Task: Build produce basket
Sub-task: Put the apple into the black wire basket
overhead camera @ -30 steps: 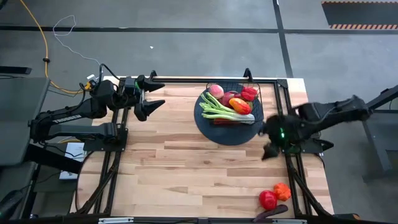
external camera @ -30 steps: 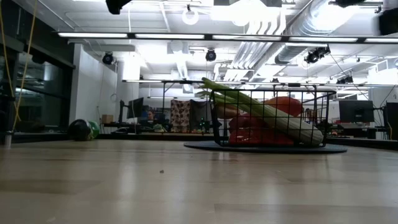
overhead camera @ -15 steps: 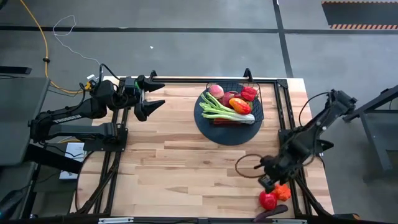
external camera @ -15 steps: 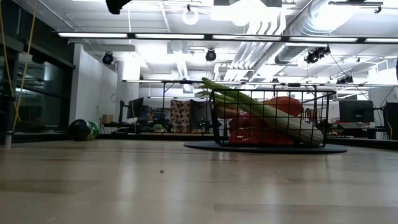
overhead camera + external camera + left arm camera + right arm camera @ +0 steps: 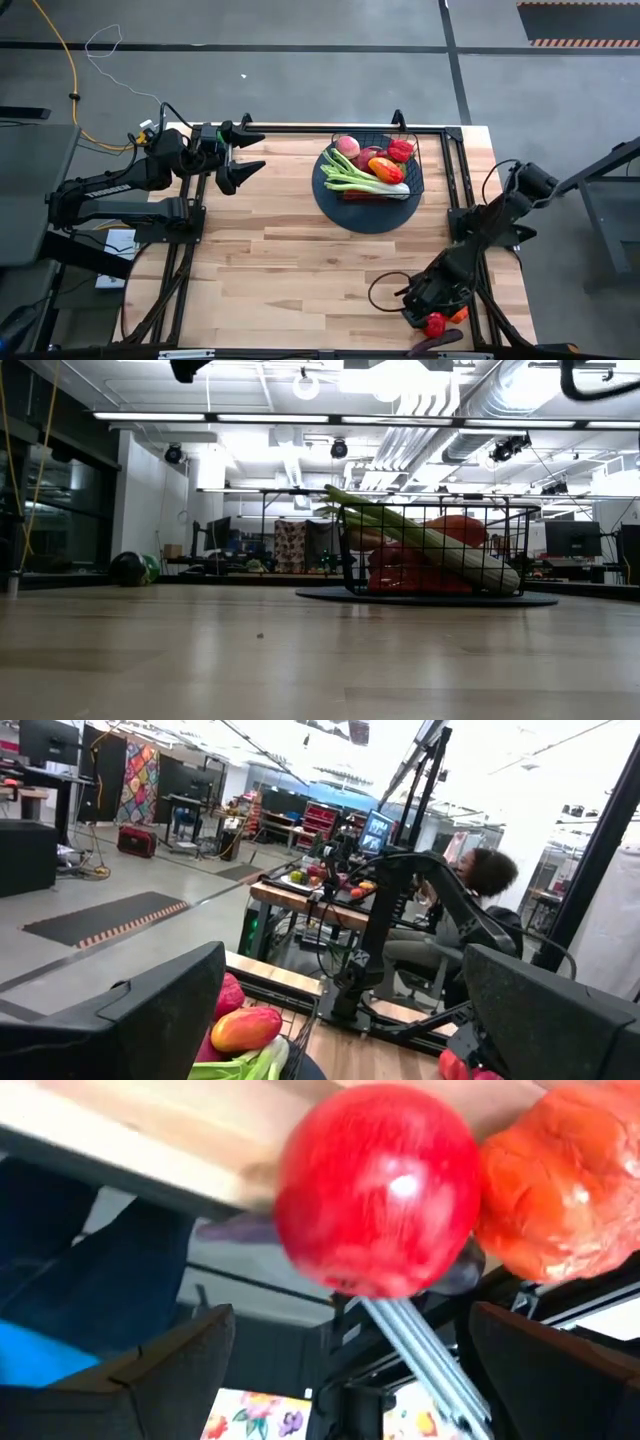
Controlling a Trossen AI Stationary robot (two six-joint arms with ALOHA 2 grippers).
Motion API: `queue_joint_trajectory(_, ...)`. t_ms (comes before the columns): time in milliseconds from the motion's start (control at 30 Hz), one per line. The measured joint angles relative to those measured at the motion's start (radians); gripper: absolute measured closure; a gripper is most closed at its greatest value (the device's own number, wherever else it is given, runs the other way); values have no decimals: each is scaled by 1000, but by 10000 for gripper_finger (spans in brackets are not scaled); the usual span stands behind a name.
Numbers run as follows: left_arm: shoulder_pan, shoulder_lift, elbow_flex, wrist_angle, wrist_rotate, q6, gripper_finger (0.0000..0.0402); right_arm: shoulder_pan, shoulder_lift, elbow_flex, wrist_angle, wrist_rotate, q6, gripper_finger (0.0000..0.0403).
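High view: the right gripper [image 5: 425,306], fingers spread wide, hovers at the lower right over a red round piece [image 5: 434,324] beside an orange piece [image 5: 456,314], having swept down from beside the basket [image 5: 368,180] within a second. Already partly filled, the basket sits at upper centre. The pickup step appears under way; next comes closing on the red piece. The left gripper [image 5: 243,151] waits open, upper left.
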Motion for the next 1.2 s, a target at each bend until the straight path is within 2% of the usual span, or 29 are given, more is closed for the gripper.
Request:
queue_joint_trajectory(433, 0, 0, 0, -24, 0, 2, 4, 0, 145, 0, 1, -5, 23, 8)
queue_joint_trajectory(833, 0, 0, 0, -24, -16, 17, 4, -3, 174, 2, -11, -12, -31, 10)
queue_joint_trajectory(1200, 0, 0, 0, -36, -39, 18, 4, -45, 176, 0, -18, -38, -141, 68)
